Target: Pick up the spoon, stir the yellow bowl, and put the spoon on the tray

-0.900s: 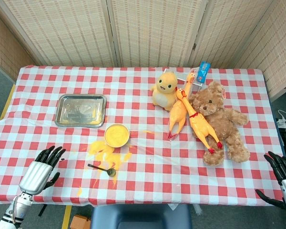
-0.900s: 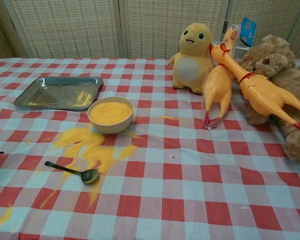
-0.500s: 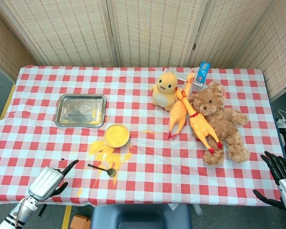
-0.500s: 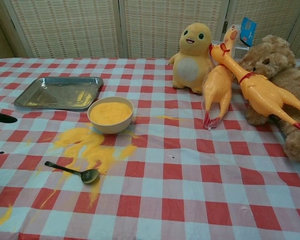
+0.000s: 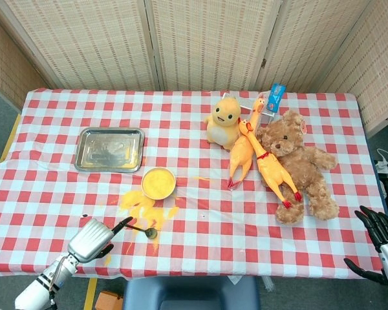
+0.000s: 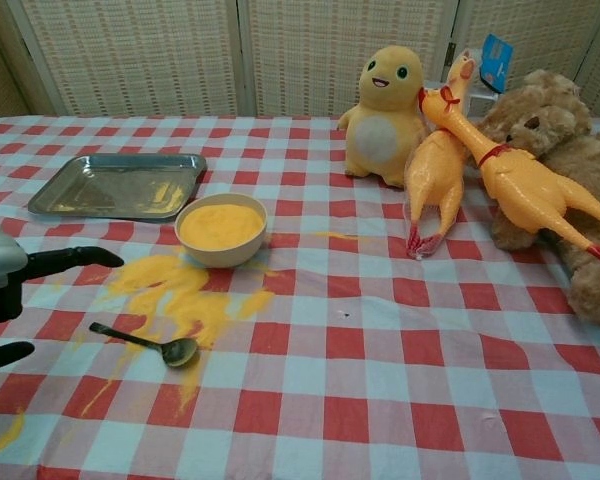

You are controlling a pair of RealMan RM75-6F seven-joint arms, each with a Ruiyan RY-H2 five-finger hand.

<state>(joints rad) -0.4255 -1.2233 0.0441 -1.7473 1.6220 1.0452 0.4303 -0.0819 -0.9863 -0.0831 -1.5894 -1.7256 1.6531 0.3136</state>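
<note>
A small dark metal spoon (image 6: 150, 343) is seen lying flat on the red-and-white checked cloth (image 6: 380, 400) in spilled yellow powder (image 6: 180, 295), its long axis running left to right, rounded bowl to the right, slim handle pointing left. The silver-backed left hand (image 5: 97, 236) is held just left of it, empty, black fingers (image 6: 65, 258) apart. The black right hand (image 5: 379, 232) is held open, fingers spread, beyond the table's right edge.

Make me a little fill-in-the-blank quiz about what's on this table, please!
1. The spoon lies on the ____, not in the bowl.
2. Yellow powder has spilled between the bowl and the ____.
3. The metal tray sits to the ____ of the bowl in both views.
4. The left hand holds ____.

Missing words: tablecloth; spoon; left; nothing
</note>
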